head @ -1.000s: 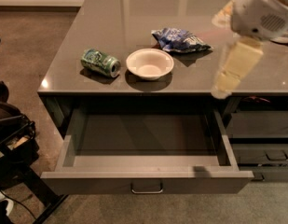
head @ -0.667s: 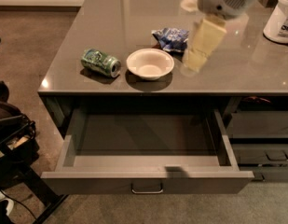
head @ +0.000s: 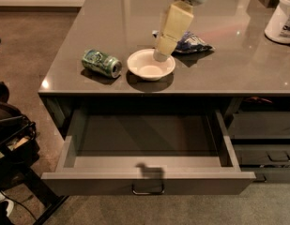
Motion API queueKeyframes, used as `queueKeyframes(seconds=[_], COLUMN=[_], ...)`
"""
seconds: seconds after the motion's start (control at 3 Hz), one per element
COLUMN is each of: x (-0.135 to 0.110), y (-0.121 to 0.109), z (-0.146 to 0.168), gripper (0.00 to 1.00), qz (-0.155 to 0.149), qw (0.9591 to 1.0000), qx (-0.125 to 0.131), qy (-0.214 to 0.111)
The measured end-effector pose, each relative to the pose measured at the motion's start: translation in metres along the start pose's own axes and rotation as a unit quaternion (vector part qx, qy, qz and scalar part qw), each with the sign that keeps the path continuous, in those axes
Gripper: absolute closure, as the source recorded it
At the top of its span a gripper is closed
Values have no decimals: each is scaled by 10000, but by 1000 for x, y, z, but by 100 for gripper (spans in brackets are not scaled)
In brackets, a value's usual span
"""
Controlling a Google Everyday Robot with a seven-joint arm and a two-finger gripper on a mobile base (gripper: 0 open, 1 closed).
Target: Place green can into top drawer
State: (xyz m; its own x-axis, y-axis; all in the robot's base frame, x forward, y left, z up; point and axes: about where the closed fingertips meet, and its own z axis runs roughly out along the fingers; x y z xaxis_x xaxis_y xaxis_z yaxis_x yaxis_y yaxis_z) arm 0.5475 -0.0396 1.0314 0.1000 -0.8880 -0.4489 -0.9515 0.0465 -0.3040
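The gripper [head: 161, 55] is hanging down from the top of the view on a cream-coloured arm section, its tip hovering high above the counter, well above the white bowl [head: 150, 67]. Whether it is spread or pressed together cannot be told from this angle. The green can [head: 102, 63] is lying on its side on the glossy grey countertop [head: 111, 18], just left of the bowl and apart from it, with one silver end facing toward the front right. It is sitting off to the left of the gripper, not touching it. Behind the bowl, a crumpled blue-and-white snack bag [head: 195, 42] is resting on the counter, partly hidden by the arm. A white tub [head: 281, 18] is standing at the far right edge of the view. Below the counter's front edge, the top drawer [head: 149, 183] is standing pulled out wide, its dark-grey interior showing and its small silver bar handle [head: 148, 190] sitting at the centre of its flat front. To its right, narrower dark drawers [head: 264, 156] are sitting closed. A black object [head: 11, 135] is sitting on the floor at the left.
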Motion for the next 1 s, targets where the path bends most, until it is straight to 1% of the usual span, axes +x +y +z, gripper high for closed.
queueKeyframes(seconds=[0.33,0.67,1.0], x=[2,-6,-14], y=[-1,-21,-47], z=[-1,18,53], gripper=[0,0,0], qz=[201,400,522], qw=[9994,9961,9925], qx=[216,393,284], qy=[-156,-677,-1069])
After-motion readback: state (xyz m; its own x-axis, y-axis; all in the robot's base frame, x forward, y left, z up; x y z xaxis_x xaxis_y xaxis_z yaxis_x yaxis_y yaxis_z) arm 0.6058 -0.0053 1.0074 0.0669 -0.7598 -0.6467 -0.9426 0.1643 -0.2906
